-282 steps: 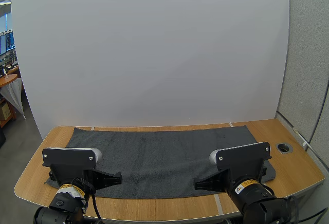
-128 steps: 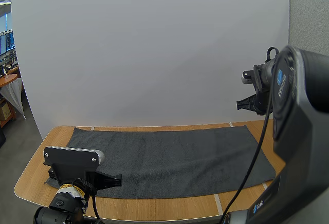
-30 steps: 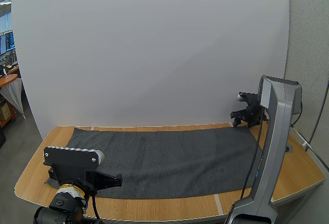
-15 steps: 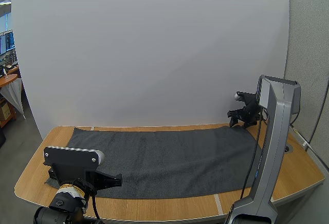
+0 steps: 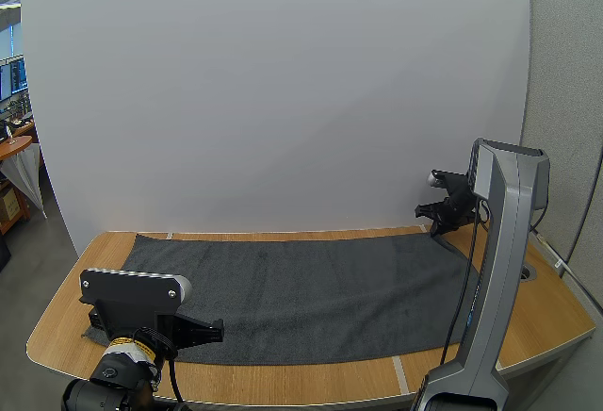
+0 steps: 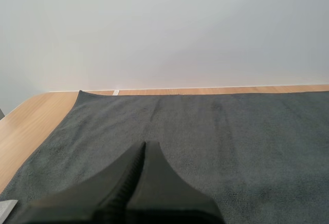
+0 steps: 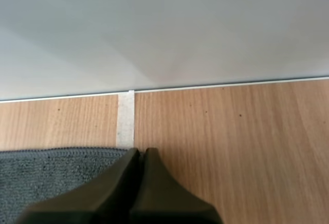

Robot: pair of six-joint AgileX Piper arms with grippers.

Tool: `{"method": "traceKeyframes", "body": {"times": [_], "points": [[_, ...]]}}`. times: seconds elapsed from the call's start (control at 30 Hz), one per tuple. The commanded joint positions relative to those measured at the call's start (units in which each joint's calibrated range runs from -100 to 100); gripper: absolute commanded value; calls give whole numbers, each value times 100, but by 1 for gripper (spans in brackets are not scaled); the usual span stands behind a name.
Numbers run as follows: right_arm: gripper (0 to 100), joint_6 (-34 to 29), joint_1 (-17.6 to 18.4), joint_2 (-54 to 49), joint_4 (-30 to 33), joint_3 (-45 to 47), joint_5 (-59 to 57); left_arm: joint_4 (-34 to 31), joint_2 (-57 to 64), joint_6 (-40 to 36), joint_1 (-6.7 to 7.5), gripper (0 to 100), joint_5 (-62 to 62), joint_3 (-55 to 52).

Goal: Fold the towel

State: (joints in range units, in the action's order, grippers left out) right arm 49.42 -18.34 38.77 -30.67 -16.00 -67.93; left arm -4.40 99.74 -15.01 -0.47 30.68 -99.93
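Right gripper swung out above the towel's corner, closed on it, unlike my empty left gripper; I judged it should stay shut, then lift the corner.

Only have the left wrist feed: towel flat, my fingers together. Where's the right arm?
Observer: High view has the right gripper at the towel's far right corner.
Operator: Open or shut?
Observer: Shut on the towel's corner. In the right wrist view its fingers lie together as one wedge, with the tip at the towel's edge beside a pale tape strip.
Operator: Corner lifted yet?
Observer: No. In the high view that end lies flat on the table, as far as I can see.
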Motion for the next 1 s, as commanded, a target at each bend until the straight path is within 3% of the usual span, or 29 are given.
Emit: {"method": "traceKeyframes", "body": {"times": [0.0,0.47,0.73,0.97], "points": [[0,-1,14,-2,44,43,2,73,26,3,30,0,-129,-7],[0,9,77,-801,-205,43,-803,73,26,3,30,0,-129,-7],[0,-34,369,-1701,-297,43,-2107,73,26,3,30,0,-129,-7],[0,-494,818,-2199,-297,43,-3053,73,26,3,30,0,-129,-7]]}}
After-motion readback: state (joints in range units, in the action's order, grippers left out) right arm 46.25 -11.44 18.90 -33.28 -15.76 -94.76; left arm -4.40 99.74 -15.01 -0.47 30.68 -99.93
